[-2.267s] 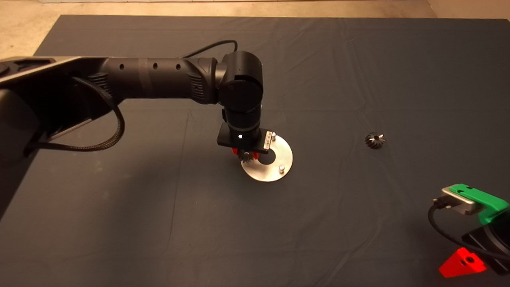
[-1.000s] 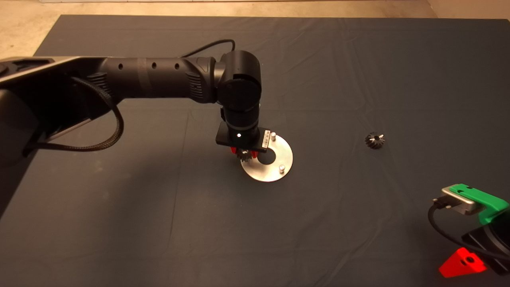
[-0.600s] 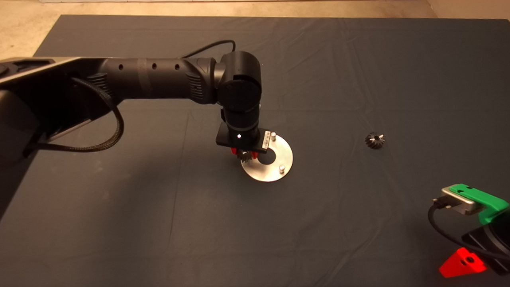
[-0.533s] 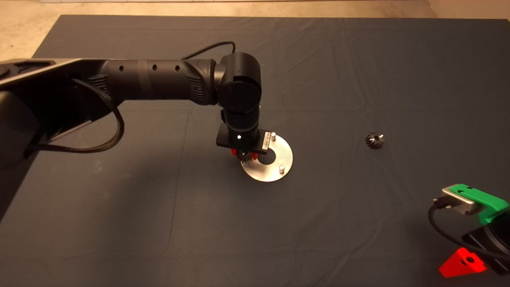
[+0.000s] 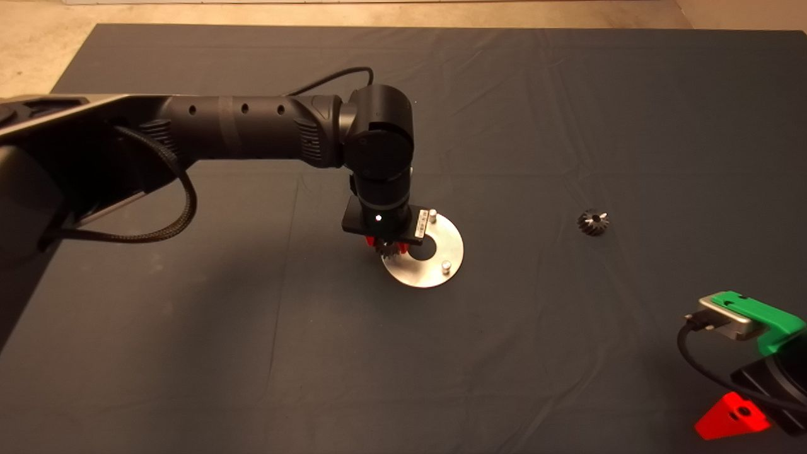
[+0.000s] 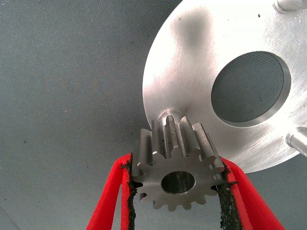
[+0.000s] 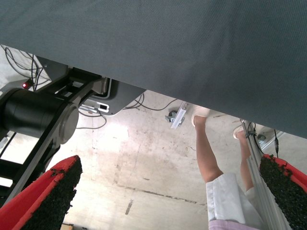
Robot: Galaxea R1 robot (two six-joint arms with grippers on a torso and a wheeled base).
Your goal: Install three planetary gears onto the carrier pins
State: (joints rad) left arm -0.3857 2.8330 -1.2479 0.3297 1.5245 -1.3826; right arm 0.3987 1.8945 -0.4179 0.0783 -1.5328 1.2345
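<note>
My left gripper (image 6: 177, 178) is shut on a silver-grey planetary gear (image 6: 178, 165), held by its teeth between the red fingers (image 6: 112, 191). The gear hangs just above one carrier pin (image 6: 169, 115) at the near-left rim of the shiny round disc (image 6: 192, 72). Two bare pins (image 6: 297, 139) (image 6: 287, 5) stand elsewhere on the disc. In the head view the left gripper (image 5: 386, 244) hovers over the left edge of the disc (image 5: 423, 272), with pins (image 5: 446, 265) (image 5: 432, 218) showing. Another small toothed gear (image 5: 592, 222) lies on the mat to the right.
My right gripper (image 7: 168, 191) waits open at the mat's lower right corner, its green body (image 5: 760, 318) and a red finger (image 5: 731, 416) showing in the head view. Its wrist view shows the mat's underside edge, the floor and a person's legs (image 7: 211, 158).
The left gripper with the gear has stayed still over the disc's rim. The right arm and the gear lying on the mat have not moved.
</note>
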